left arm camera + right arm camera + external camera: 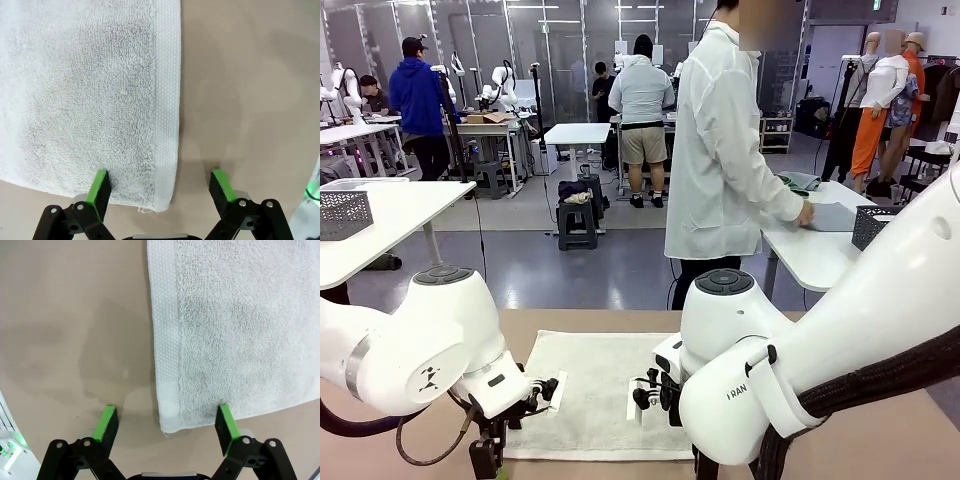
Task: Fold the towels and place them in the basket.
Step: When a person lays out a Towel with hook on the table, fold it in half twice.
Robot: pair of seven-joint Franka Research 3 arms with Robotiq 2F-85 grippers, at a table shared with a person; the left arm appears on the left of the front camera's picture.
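Our left hand (pixel 162 187) hangs with its fingers spread wide, gripping nothing, astride one near corner of the cream-white rectangular terry towel (pixel 90 100). The towel lies flat on the tan surface (pixel 250 75), with one green pad (pixel 100 187) over the pile and the other over bare surface. Our right hand (pixel 167 422) is spread the same way, empty, at the other near corner.

We judge the risk to lie in the pinch. A hand closing on the woven hem alone may lose the corner, and one corner rising ahead of the other would skew or bunch the fold.

The dark grey mesh basket (pixel 875 225) stands on a white side surface (pixel 810 255) beside a person in a white coat (pixel 720 150), well apart from the towel. A like bin (pixel 342 213) sits far left. We cannot see what either holds.
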